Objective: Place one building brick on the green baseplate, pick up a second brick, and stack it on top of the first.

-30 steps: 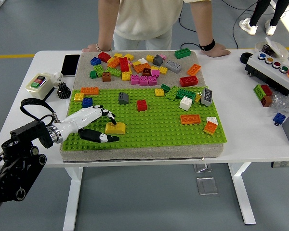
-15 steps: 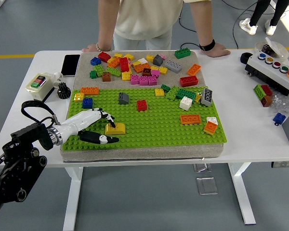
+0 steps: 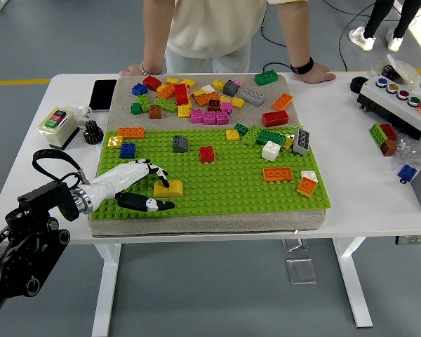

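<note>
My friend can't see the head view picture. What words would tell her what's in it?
A robot's left hand reaches over a green baseplate, fingers spread beside a yellow brick sitting on it. More colourful bricks lie scattered across the baseplate and in a pile behind it. A person stands at the white table's far side, both hands resting on it.

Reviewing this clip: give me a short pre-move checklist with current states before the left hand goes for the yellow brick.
1. Yellow brick sits on the green baseplate: ok.
2. Left hand next to the brick, fingers spread, holding nothing: ok.
3. Firm contact between fingertips and brick: cannot tell.
4. Second brick available nearby, such as the red brick standing free on the plate: ok.
5. Person's hands rest on the table's far edge, away from the work area: ok.
6. Right arm position: cannot tell, it is out of view.
</note>
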